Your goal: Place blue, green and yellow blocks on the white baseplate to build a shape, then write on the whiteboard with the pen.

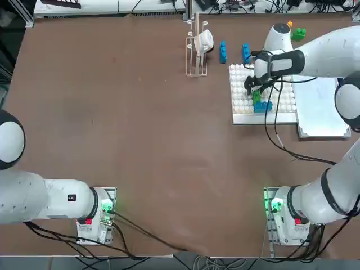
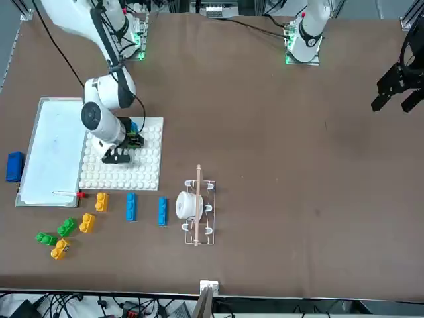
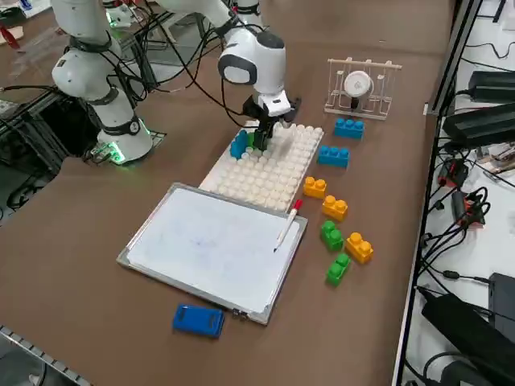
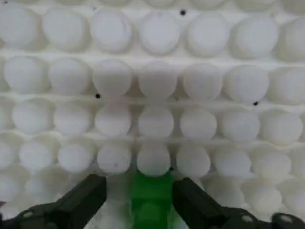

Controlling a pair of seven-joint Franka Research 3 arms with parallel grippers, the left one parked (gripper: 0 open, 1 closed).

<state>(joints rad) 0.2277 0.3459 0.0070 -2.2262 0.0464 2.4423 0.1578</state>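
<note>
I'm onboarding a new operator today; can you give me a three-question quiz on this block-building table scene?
1. True or false: the right gripper stands open astride a small green studded plastic brick.
2. On the square white studded baseplate, which colour brick adjoins the green one? A blue, B yellow, C red.
3. Where does the thin red-ended pen lie?

Key: 1 true. 2 A, the blue brick. 3 On the silver-framed smooth whiteboard, near its edge.

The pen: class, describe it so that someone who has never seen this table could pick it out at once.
Find the whiteboard, the smooth framed panel beside the studded baseplate. The pen lies on the board along the edge nearest the loose yellow and green bricks. It is the only thin, pale stick with a red end; the blue eraser by the board is chunky.
</note>
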